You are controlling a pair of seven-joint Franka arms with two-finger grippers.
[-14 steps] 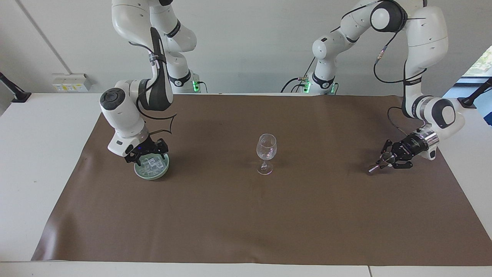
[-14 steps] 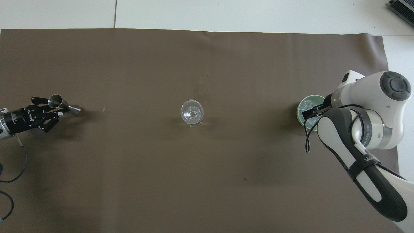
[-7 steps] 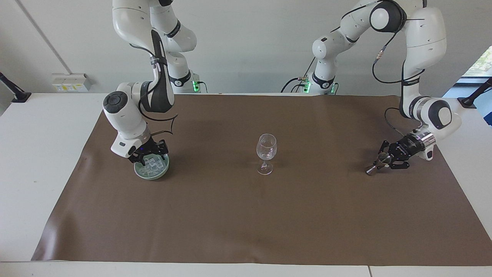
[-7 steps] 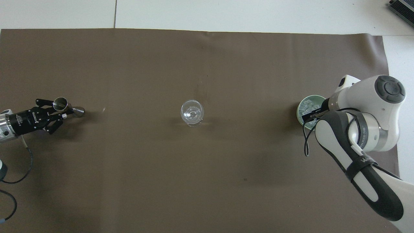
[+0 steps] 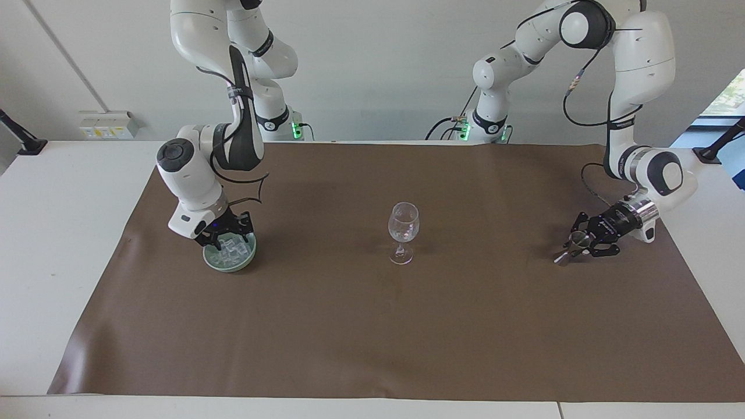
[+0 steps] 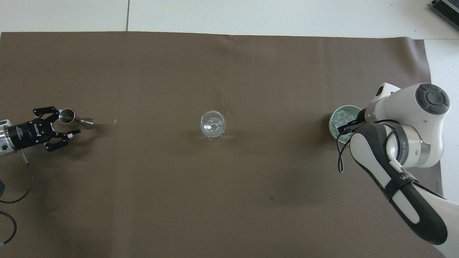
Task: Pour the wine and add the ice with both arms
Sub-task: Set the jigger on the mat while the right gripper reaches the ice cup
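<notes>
Risk sits with the jigger (image 6: pixel 74 118): it lies on its side, well away from the wine glass (image 5: pixel 403 231), toward the left arm's end, between the spread fingers of the left gripper (image 6: pixel 61 124), and a nudge could shift it. The right gripper (image 5: pixel 227 235) is down in the green bowl (image 5: pixel 229 256), well away from the glass, among the ice (image 5: pixel 231 249); whether it grips a cube I cannot tell.

Two white jointed arms (image 5: pixel 201 174), black cables, silver wrist rings, black claws (image 6: pixel 59 126)
</notes>
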